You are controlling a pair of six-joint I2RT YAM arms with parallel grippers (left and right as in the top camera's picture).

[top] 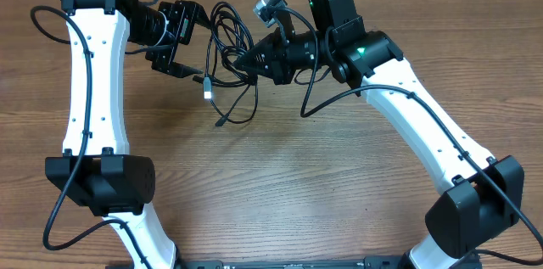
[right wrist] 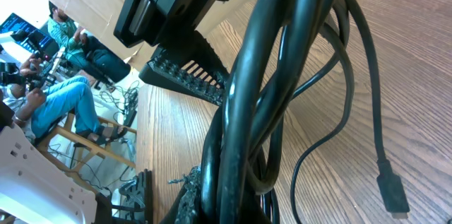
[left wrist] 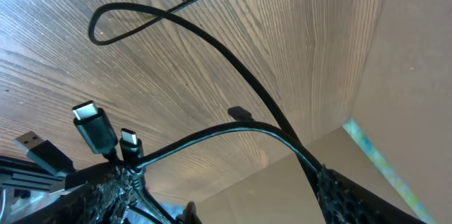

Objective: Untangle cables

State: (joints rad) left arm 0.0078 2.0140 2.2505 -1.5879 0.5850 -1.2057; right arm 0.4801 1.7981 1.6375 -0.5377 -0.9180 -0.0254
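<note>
Overhead gives me the layout. The cables (top: 231,48) hang as a loose bunch of black loops above the far middle of the table (top: 297,184), between my two claws. The right claw (top: 240,58) reaches in from the right with its tip buried in the bunch. The left claw (top: 197,46) sits just left of the bunch, jaws spread, with a loop lying across the gap. A silver-tipped plug (top: 206,92) trails out on the near side.

The left wrist camera adds what overhead cannot resolve. Three connector ends (left wrist: 90,121) crowd together low in the view: one wide and flat, one small, one rectangular. One cord arches away into a loop above the wood. The ridged pads (left wrist: 339,192) stand well apart.

The right wrist camera shows a thick bundle of cords running down past its own fingers, and that claw is shut. One cord hangs free and ends in a black plug (right wrist: 392,189).

The surface is brown wood grain. A plain brown board (left wrist: 417,54) rises past it. Beyond the table, seated people (right wrist: 60,104) are visible in the room.

The cords are thin, glossy and black, crossing in slack loops.
</note>
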